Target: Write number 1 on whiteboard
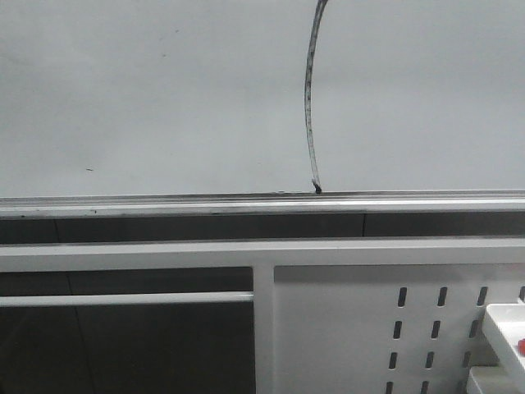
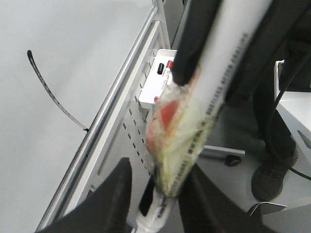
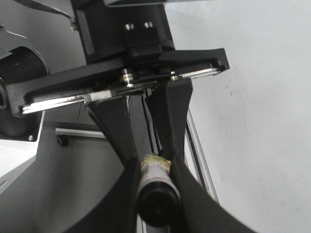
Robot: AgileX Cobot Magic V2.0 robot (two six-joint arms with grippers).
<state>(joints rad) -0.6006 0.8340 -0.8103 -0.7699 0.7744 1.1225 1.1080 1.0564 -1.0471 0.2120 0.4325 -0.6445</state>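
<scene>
The whiteboard [image 1: 164, 98] fills the upper front view. The number 1 [image 1: 309, 90] is a long, thin, slightly curved dark stroke that runs down to the silver tray rail [image 1: 164, 203]. It also shows in the left wrist view [image 2: 53, 99]. Neither gripper shows in the front view. A white marker [image 2: 214, 82] wrapped in yellowish tape lies between both grippers, away from the board. My left gripper [image 2: 160, 179] is shut on its taped part. My right gripper [image 3: 154, 179] is shut on its black end [image 3: 155, 199]. The two grippers face each other, and the left fingers [image 3: 170, 121] show in the right wrist view.
A white perforated metal panel [image 1: 369, 328] hangs below the rail. A white tray [image 1: 504, 328] with spare markers [image 2: 165, 68] is fixed to it at the right. A person's dark leg and shoe [image 2: 267, 174] stand on the floor beyond. A tiny dark speck [image 1: 89, 170] marks the board.
</scene>
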